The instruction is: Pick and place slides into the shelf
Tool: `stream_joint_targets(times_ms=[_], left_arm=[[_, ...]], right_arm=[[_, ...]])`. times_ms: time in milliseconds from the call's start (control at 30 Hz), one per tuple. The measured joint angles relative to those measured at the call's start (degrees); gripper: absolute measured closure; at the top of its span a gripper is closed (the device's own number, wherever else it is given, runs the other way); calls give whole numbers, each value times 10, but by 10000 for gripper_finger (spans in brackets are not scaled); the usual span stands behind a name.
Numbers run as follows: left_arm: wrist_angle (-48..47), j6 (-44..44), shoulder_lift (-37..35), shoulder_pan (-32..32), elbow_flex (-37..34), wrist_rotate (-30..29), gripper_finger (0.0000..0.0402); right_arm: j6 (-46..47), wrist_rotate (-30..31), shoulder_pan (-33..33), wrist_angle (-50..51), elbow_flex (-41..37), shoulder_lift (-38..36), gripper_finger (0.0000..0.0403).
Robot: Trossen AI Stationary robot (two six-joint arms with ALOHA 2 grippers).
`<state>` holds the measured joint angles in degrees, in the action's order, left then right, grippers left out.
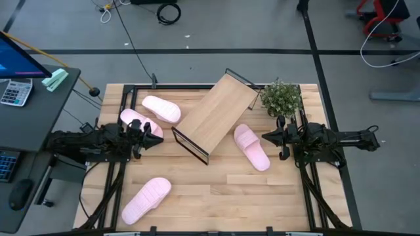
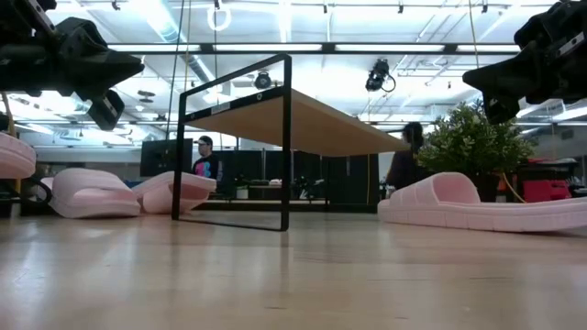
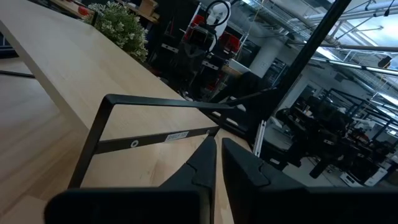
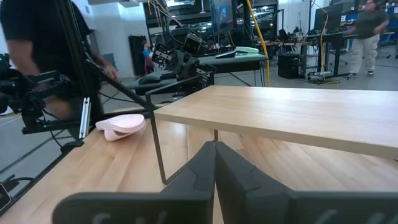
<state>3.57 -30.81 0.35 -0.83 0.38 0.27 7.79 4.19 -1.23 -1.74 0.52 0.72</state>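
Observation:
The shelf (image 1: 216, 118), a light wood board on a black wire frame, stands slantwise on its legs at the table's middle. Several pale pink slides lie on the tabletop. Two are at the far left (image 1: 161, 109) (image 1: 139, 122), one is right of the shelf (image 1: 252, 147), and one is near the front left (image 1: 146, 199). My left gripper (image 1: 156, 139) hovers shut and level by the left slides, above the table, pointing at the shelf's frame (image 3: 155, 102). My right gripper (image 1: 266, 136) hovers shut and level at the right, facing the shelf board (image 4: 298, 115).
A potted plant (image 1: 281, 97) stands at the far right corner, behind my right gripper. A desk with a screen and a calculator (image 1: 14, 92) is left of the table. People stand in the room beyond (image 2: 206, 160). Bare tabletop (image 1: 223, 190) lies near the front.

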Motion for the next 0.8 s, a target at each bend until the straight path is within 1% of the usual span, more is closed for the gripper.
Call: stream_joint_targets(times_ms=[133,467,800], left_arm=[[0,0,0,0,0,0,376],[0,0,0,0,0,0,363],[0,0,0,0,0,0,376]], right_arm=[[0,0,0,0,0,0,386],[0,0,0,0,0,0,386],[0,0,0,0,0,0,386]])
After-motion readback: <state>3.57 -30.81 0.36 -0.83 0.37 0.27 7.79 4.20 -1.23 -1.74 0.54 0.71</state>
